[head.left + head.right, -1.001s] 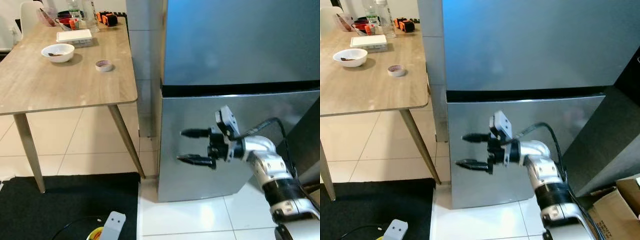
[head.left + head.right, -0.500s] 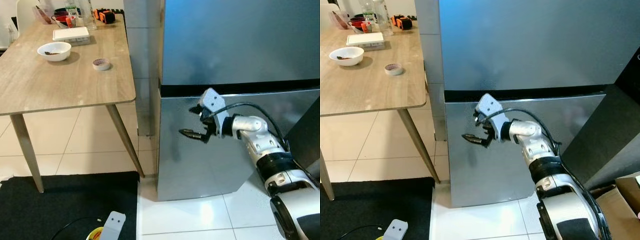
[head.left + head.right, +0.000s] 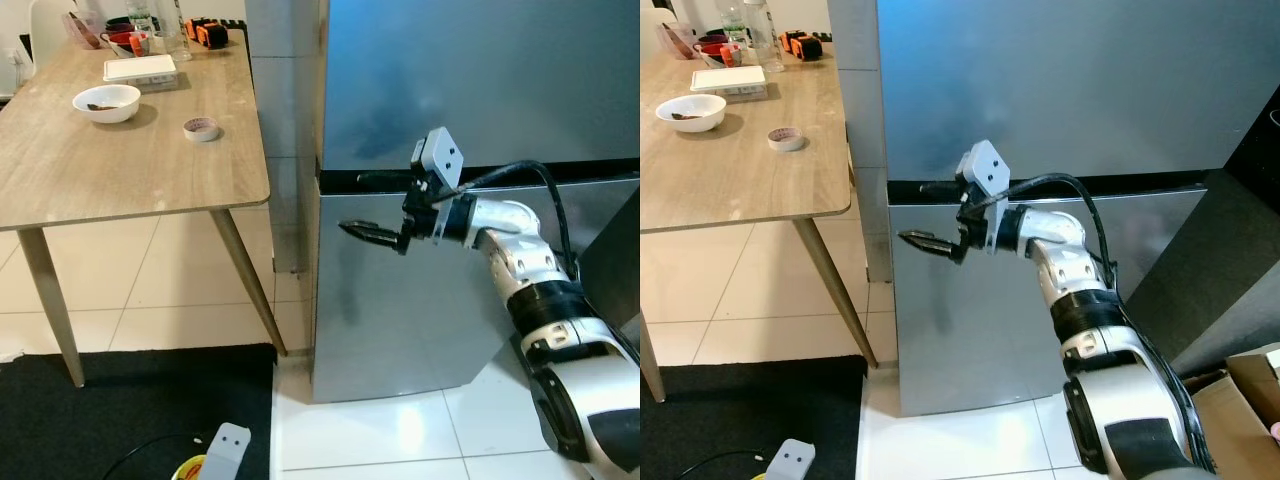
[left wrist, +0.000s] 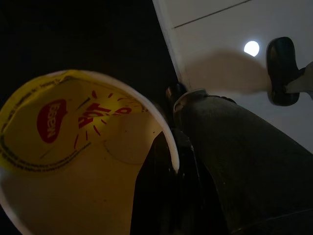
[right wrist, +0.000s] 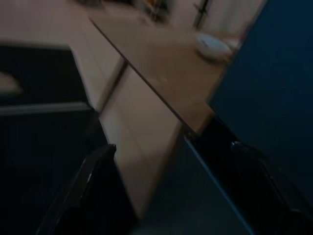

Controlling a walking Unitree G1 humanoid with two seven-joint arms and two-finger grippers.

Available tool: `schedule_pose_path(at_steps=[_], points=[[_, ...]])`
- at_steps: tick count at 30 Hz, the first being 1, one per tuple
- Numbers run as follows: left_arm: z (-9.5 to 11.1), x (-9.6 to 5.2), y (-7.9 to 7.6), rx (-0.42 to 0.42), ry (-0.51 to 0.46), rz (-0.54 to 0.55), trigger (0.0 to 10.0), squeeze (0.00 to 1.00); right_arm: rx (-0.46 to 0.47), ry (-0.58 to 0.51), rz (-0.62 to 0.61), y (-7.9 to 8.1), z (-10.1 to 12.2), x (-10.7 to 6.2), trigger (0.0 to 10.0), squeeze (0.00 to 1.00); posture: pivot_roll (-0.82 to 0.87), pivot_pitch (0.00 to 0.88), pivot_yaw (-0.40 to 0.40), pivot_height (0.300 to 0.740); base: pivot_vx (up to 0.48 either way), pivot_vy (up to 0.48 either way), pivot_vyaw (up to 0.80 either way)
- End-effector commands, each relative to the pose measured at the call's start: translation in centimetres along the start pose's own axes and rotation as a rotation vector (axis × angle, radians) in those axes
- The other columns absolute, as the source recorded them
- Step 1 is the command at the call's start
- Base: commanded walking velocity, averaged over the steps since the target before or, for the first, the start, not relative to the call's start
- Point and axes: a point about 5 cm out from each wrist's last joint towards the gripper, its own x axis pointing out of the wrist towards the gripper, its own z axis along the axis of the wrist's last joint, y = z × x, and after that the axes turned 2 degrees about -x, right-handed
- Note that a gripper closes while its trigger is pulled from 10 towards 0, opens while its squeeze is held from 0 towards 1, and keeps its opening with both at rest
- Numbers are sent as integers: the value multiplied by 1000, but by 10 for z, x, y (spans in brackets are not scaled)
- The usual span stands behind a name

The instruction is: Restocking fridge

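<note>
The silver fridge (image 3: 480,90) stands shut, a dark seam (image 3: 560,172) dividing its upper and lower doors. My right gripper (image 3: 372,207) is open at the left end of that seam. One finger is level with the gap and the other sits in front of the lower door (image 3: 400,320). In the right wrist view its fingers (image 5: 93,171) spread wide before the fridge's edge, blurred. My left gripper (image 4: 168,147) hangs low over the black mat, shut on the rim of a yellow cup (image 4: 73,147) with a red logo.
A wooden table (image 3: 120,170) stands left of the fridge, carrying a white bowl (image 3: 106,100), a tape roll (image 3: 201,128) and several items at its far end. A black mat (image 3: 120,410) covers the floor under it. A cardboard box (image 3: 1255,390) sits at the right.
My right gripper has risen from the front of the lower door to the seam between the doors and shifted left toward the fridge's edge. It stays open.
</note>
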Motion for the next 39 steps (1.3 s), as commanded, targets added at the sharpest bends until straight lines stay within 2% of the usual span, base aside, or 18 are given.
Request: schedule_pose_path(at_steps=[1,5,11,17,22,29,30,31,32,39], points=[[-12,0,-5,-10,45,-13,10000,0,-28,37,-8,0,-3,2,10000,0,11,0,-85,740,0,0,0],[-13,0,-6,-15,43,-13,10000,0,-149,192,-48,-4,-11,3,10000,0,15,0,-92,740,0,0,0],[-13,0,-6,-19,43,-14,10000,0,-194,247,-37,-4,-14,3,10000,0,16,0,-93,740,0,0,0],[-13,0,-7,-23,45,-15,10000,0,-307,401,-31,-7,-26,-2,10000,0,14,0,-100,740,0,0,0],[-13,0,-7,-20,44,-17,10000,0,-335,415,-58,-12,-23,-4,10000,0,14,0,-100,740,0,0,0],[-12,0,-7,-13,43,-17,10000,0,-357,455,-35,-12,-25,-4,10000,0,17,0,-100,740,0,0,0],[-12,0,-7,-14,42,-16,10000,0,-361,473,-6,-11,-27,-5,10000,0,17,0,-100,740,0,0,0],[-12,0,-7,-15,42,-16,10000,0,-363,504,92,-5,-33,-6,10000,0,22,0,-102,740,0,0,0],[-12,0,-7,-15,42,-15,10000,0,-355,510,140,-1,-34,-7,10000,0,22,0,-102,740,0,0,0],[-12,0,-8,-13,43,-15,10000,0,-327,536,292,11,-42,-10,10000,0,25,0,-105,740,0,0,0]])
